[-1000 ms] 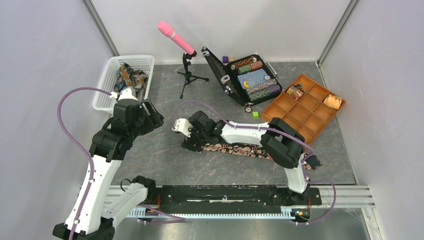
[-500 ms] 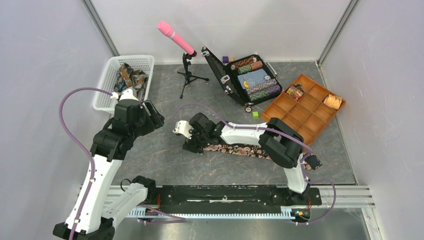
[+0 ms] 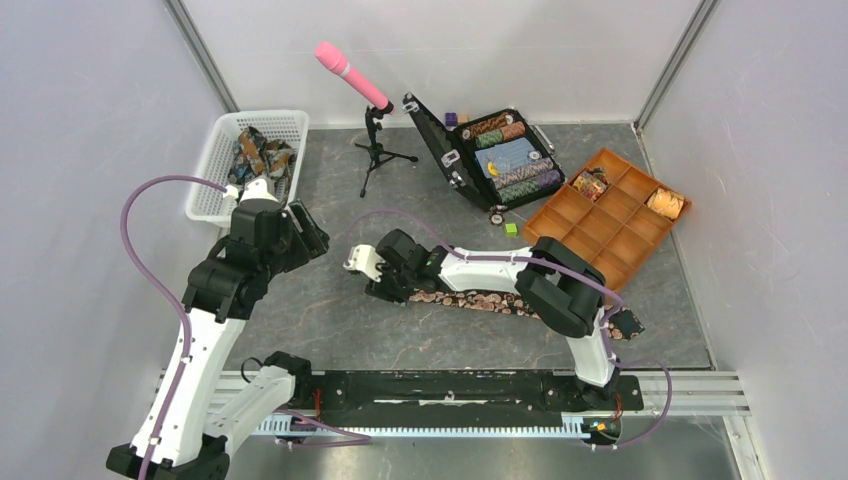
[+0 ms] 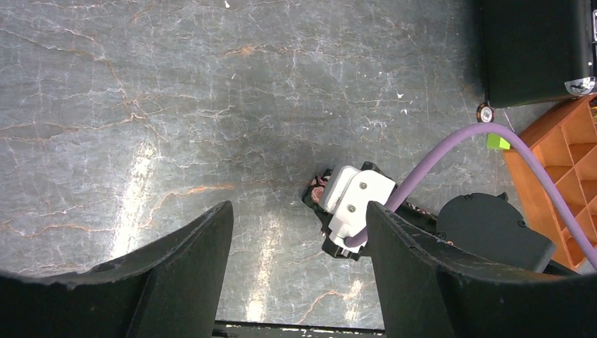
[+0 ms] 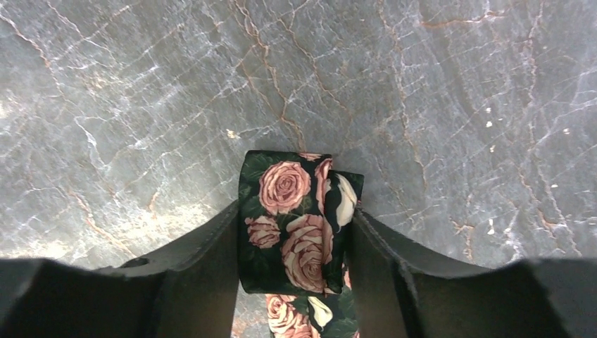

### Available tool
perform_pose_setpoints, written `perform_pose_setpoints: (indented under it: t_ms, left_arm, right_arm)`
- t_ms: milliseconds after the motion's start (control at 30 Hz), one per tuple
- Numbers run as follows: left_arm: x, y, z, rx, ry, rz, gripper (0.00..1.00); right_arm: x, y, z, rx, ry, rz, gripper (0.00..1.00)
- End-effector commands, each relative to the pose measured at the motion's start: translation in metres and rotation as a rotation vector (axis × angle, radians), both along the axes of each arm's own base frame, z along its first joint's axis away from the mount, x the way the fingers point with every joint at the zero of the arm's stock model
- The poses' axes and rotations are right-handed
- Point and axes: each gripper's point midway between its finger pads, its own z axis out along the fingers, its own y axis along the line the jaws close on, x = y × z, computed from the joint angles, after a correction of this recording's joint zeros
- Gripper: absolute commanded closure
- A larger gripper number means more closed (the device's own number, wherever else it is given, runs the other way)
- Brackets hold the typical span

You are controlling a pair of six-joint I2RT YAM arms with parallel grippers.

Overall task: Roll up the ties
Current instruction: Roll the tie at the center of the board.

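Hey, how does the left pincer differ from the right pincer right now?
The left pincer is open and empty; the right pincer is closing on the folded end of the rose-print tie. The left pincer hovers well above the table, while the right pincer sits low, close to its surface. Both are dark and face down at the grey table.

One tie (image 3: 480, 300) laid out; one basket (image 3: 205, 176), microphone (image 3: 352, 75), case (image 3: 431, 131), tray (image 3: 601, 226).
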Motion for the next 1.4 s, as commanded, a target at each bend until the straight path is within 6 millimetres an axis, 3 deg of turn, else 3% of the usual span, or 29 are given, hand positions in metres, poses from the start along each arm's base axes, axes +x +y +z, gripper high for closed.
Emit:
perform_pose_setpoints:
  t_ms: [0,233,300,333,400,567,800,867,900,1000,1100,1367]
  left_arm:
    - [0.006,-0.003,0.006,-0.018,-0.036,-0.009,0.25]
    - [0.004,-0.002,0.005,-0.014,-0.035,-0.009,0.25]
    - [0.003,-0.001,0.005,-0.013,-0.035,-0.006,0.25]
    - [0.003,-0.001,0.005,-0.013,-0.035,-0.005,0.25]
    - [0.003,-0.001,0.004,-0.012,-0.034,-0.005,0.25]
    - [0.004,-0.002,0.004,-0.013,-0.029,-0.007,0.24]
    - [0.005,-0.002,0.002,-0.011,-0.025,-0.008,0.24]
    - [0.005,-0.003,0.002,-0.013,-0.023,-0.009,0.24]
    - [0.005,-0.003,0.001,-0.012,-0.022,-0.01,0.24]
    - [0.005,-0.004,0.001,-0.015,-0.022,-0.012,0.24]
    - [0.007,-0.005,0.0,-0.019,-0.017,-0.018,0.24]
    - [0.009,-0.007,-0.002,-0.019,-0.013,-0.022,0.24]
  right_arm:
    - [-0.011,-0.003,-0.018,-0.028,0.042,0.013,0.46]
    - [-0.014,0.004,-0.021,-0.016,0.068,0.012,0.67]
    - [-0.015,0.006,-0.021,-0.011,0.076,0.013,0.68]
    - [-0.015,0.007,-0.022,-0.01,0.081,0.011,0.66]
    - [-0.015,0.008,-0.022,-0.006,0.085,0.01,0.49]
    - [-0.013,0.013,-0.022,0.006,0.089,0.001,0.45]
    - [-0.015,0.017,-0.024,0.021,0.106,0.001,0.71]
    - [-0.015,0.017,-0.026,0.022,0.111,-0.002,0.74]
    - [-0.016,0.017,-0.027,0.022,0.115,-0.004,0.74]
    - [-0.017,0.017,-0.029,0.024,0.125,-0.009,0.53]
    - [-0.017,0.018,-0.024,0.04,0.119,-0.017,0.41]
    - [0.0,0.03,0.022,0.151,0.058,-0.079,0.2]
